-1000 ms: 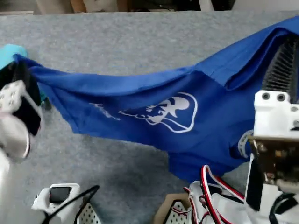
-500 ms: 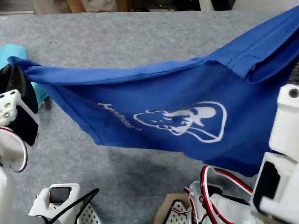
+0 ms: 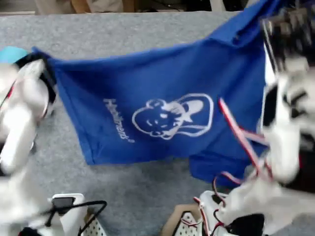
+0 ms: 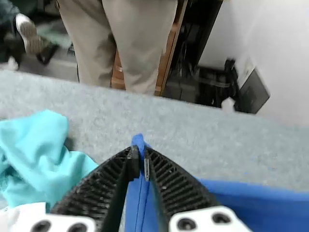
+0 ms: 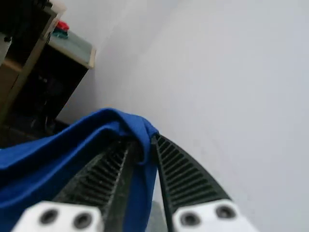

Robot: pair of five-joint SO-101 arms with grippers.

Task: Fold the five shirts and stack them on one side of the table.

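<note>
A blue shirt (image 3: 157,113) with a white print hangs stretched above the grey table (image 3: 123,34), held up by both arms. My left gripper (image 3: 42,61) is shut on the shirt's left corner; in the left wrist view the blue shirt (image 4: 140,193) is pinched in the left gripper (image 4: 139,154). At the upper right, my right gripper (image 3: 280,22) is shut on the opposite corner, and in the right wrist view a fold of the blue shirt (image 5: 96,135) sits in the right gripper (image 5: 142,142). A turquoise shirt (image 4: 34,154) lies crumpled on the table by the left arm.
The turquoise shirt (image 3: 12,53) peeks out at the table's left edge. Arm bases and cables (image 3: 221,211) crowd the near edge. Bare grey table lies beyond the blue shirt. A person's legs (image 4: 125,43) stand past the far edge.
Both arms have pulled the blue shirt taut; it now hangs flatter and more spread out, with the print facing up. The right arm moved toward the far right corner.
</note>
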